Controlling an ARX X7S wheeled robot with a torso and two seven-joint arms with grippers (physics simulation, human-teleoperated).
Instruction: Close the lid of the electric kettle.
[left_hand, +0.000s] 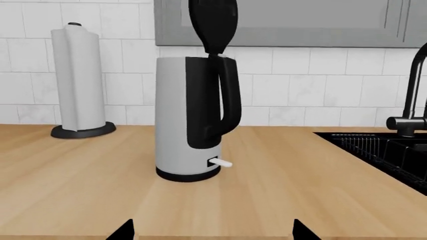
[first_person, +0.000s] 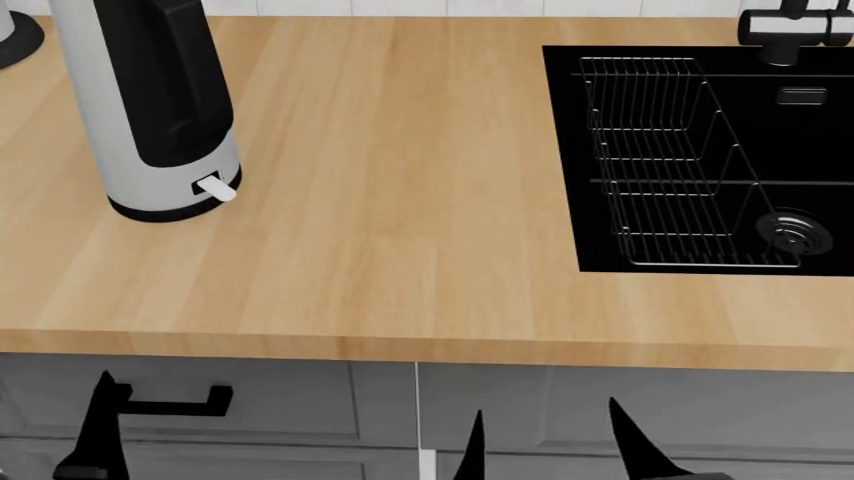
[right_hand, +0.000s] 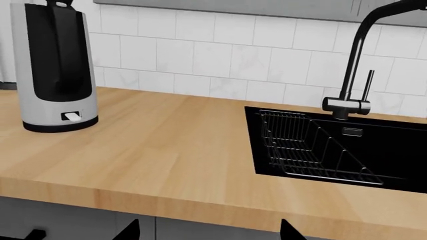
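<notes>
The kettle (left_hand: 190, 120) stands on the counter (left_hand: 287, 190) with its lid (left_hand: 213, 24) upright, so closing remains; both grippers, left (left_hand: 212, 231) and right (right_hand: 210, 230), hang back spread and empty

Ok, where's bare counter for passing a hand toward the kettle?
The wood between the electric kettle and the sink is bare, as is the strip along the front edge. It is tighter behind: the paper towel roll stands left of the kettle, and the raised lid sits in front of the cabinet.
</notes>
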